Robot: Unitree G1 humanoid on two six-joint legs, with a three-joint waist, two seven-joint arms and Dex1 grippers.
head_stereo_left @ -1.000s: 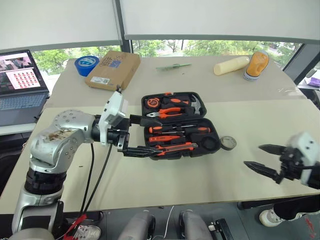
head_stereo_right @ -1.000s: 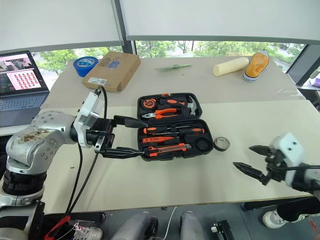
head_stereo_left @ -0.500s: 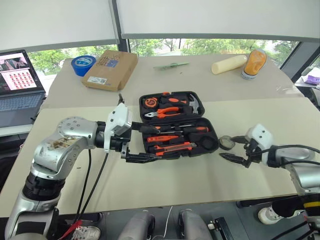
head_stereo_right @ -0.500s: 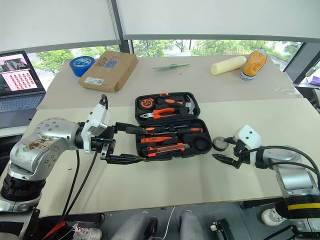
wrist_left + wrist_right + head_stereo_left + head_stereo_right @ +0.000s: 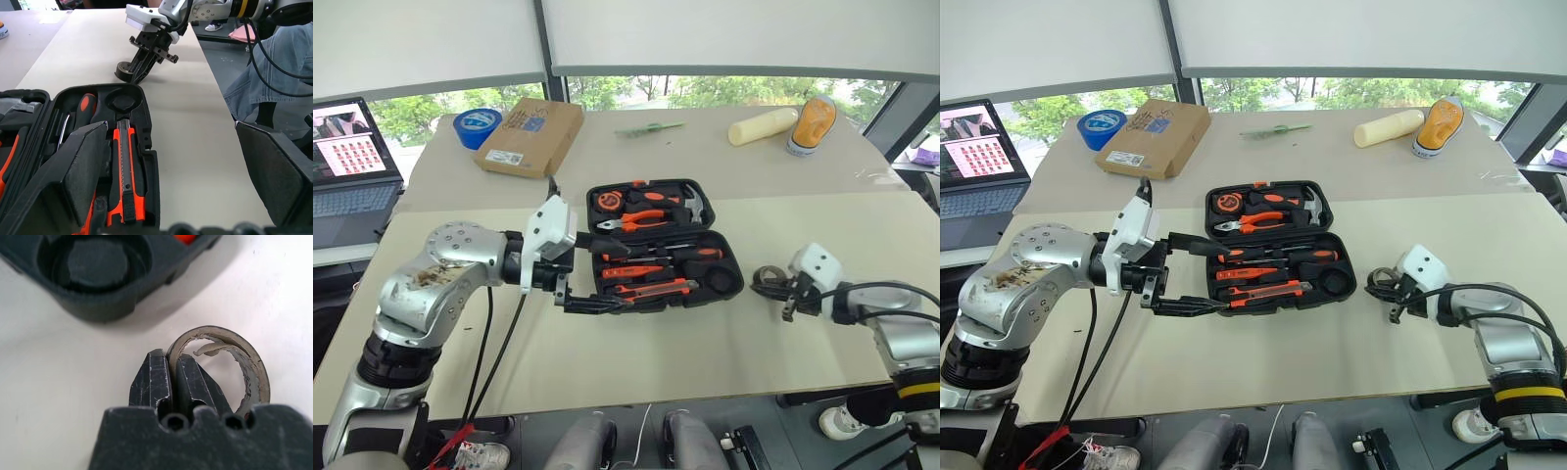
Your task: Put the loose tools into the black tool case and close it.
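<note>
The black tool case (image 5: pixel 607 292) lies open mid-table. Its near half holds two black-and-orange screwdrivers (image 5: pixel 690 253), an orange-and-black utility knife (image 5: pixel 656 288) and an empty round recess (image 5: pixel 722 279). Just right of the case, the small dark grey tape ring (image 5: pixel 765 275) rests on the table. My right gripper (image 5: pixel 168 357) is shut on the ring's wall (image 5: pixel 244 357), one finger inside and one outside. My left gripper (image 5: pixel 626 274) stands open at the case's near left corner, its fingers (image 5: pixel 83 166) straddling the near half.
A brown cardboard box (image 5: pixel 521 135), a blue tape roll (image 5: pixel 475 124) and a laptop (image 5: pixel 352 166) stand at the far left. A green stick (image 5: pixel 651 128), a cream cylinder (image 5: pixel 764 126) and an orange-and-white object (image 5: pixel 813 124) lie at the far side.
My right gripper came in from the near right side to the tape ring and shut on its wall. The left gripper stayed open at the case.
</note>
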